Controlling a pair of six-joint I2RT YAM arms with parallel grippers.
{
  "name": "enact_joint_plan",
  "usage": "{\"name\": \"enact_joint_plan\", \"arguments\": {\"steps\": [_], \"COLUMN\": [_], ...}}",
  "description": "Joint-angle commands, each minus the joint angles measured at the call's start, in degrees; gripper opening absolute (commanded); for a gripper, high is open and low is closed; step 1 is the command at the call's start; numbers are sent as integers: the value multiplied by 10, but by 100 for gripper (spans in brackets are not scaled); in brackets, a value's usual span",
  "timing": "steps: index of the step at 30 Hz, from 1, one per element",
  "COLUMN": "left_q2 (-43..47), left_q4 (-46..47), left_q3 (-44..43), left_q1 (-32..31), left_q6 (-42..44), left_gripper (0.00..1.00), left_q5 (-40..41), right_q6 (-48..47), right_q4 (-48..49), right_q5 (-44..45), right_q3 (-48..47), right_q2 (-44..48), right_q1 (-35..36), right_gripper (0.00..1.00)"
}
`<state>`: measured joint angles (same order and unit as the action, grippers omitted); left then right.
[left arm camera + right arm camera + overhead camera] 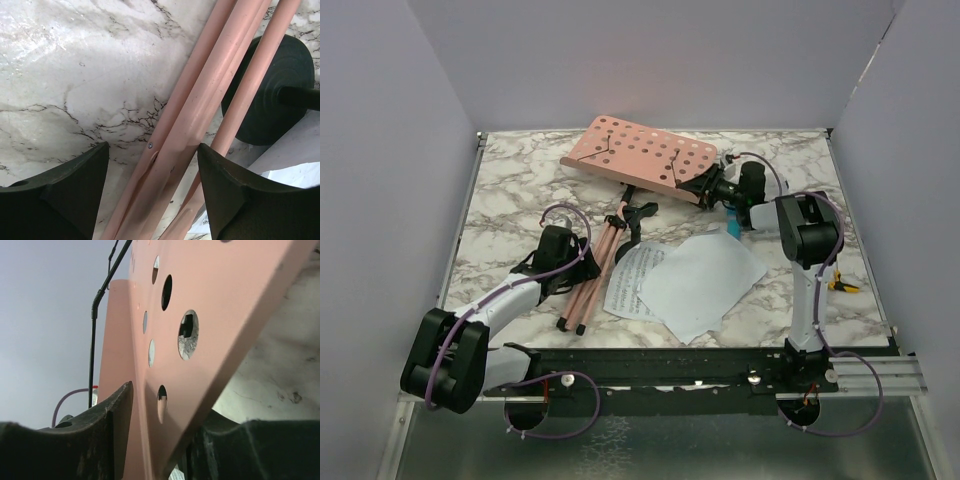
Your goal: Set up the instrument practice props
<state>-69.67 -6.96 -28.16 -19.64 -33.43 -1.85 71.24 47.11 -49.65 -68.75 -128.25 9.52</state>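
We are looking at a marbled surface (510, 190) carrying everything. The pink music stand (640, 150) is lying across it, its hole-dotted plate reaching our right pincer (162, 405) and its folded tripod legs (200, 115) running between the fingers of our left pincer (151, 147). Two sheet-music pages (705, 275) are overlapping between the pincers. The mic stand (270, 90) base is resting just right of the left pincer, beyond the legs. The blue microphone (733, 228) is peeking out beside the right arm. The left pincer is gaping wide, straddling the legs, while the right one is partly open around the plate's edge.
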Motion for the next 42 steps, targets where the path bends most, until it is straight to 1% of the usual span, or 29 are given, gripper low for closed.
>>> {"name": "enact_joint_plan", "arguments": {"steps": [1,3,6,12,13,15,20,26,33,42], "left_q2": [-4,-4,-2,24,34,55,111,162,168,154], "left_q4": [-2,-2,-3,-5,-5,-6,-9,-9,-16,-18], "left_q3": [-3,-3,-4,-15,-18,-23,-21,-12,-18,-19], "left_q1": [-3,-3,-3,-3,-3,-3,-3,-3,-3,-3], "left_q6": [13,14,14,7,4,2,0,7,12,14], "left_gripper": [72,72,72,75,77,79,89,94,95,94], "left_q5": [8,7,6,-11,-15,-13,9,10,7,11], "right_q6": [12,16,14,-23,-29,-42,-76,-78,-104,-114], "right_q4": [48,51,48,4,-2,-12,-72,-90,-139,-149], "right_q5": [-21,-21,-17,-18,-21,-28,-25,-14,4,-4], "right_q3": [-32,-38,-41,-43,-44,-53,-94,-138,-200,-248], "right_q2": [-23,-28,-28,-5,1,14,45,75,113,153], "right_q1": [8,8,8,9,10,14,30,54,83,122], "right_gripper": [45,44,38,4,1,0,0,0,0,0]}}
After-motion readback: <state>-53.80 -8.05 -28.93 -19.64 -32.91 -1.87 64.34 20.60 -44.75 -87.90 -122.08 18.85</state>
